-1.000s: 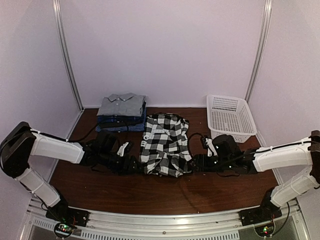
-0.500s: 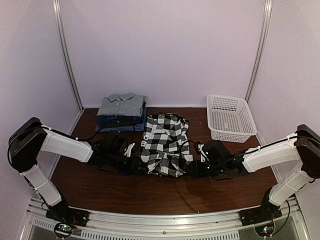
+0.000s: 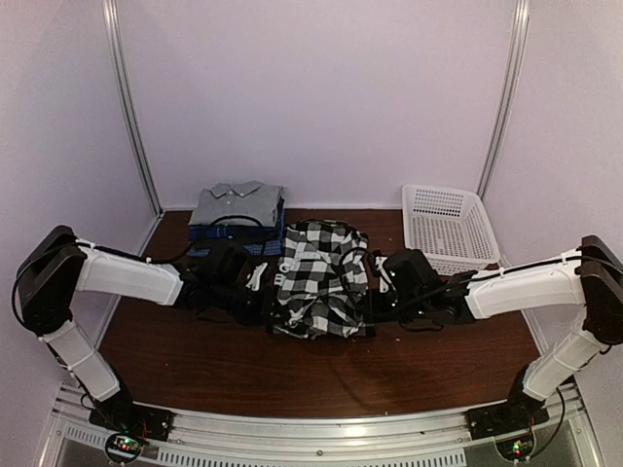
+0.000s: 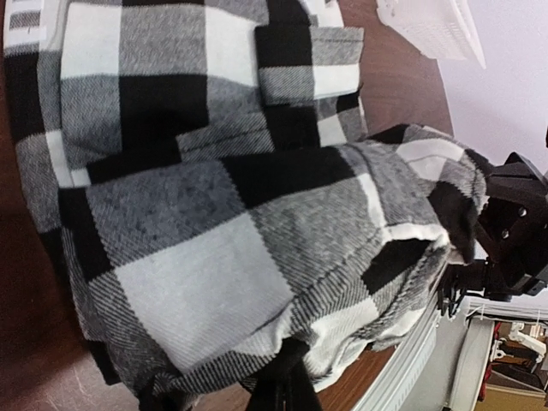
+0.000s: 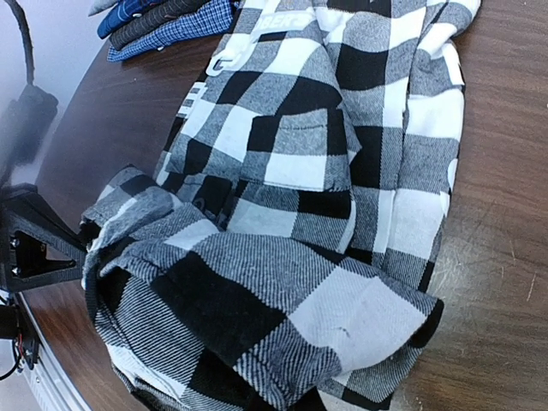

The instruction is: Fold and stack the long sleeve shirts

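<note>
Dark wood table, pale walls all round. Back left I see a stack of folded shirts, grey on top, blues beneath. Left claw sits low, pinched tight on the near-left hem of the check shirt (cloth bunches straight into the fingers on my wrist view). That shirt lies mid-table, near hem raised and doubled over itself. Right claw is closed on the near-right corner, fingers mostly buried in cloth. White basket back right.

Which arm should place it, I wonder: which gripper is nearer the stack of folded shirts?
Left. The left gripper sits in front of the stack; the right gripper lies beyond the checked shirt.
</note>
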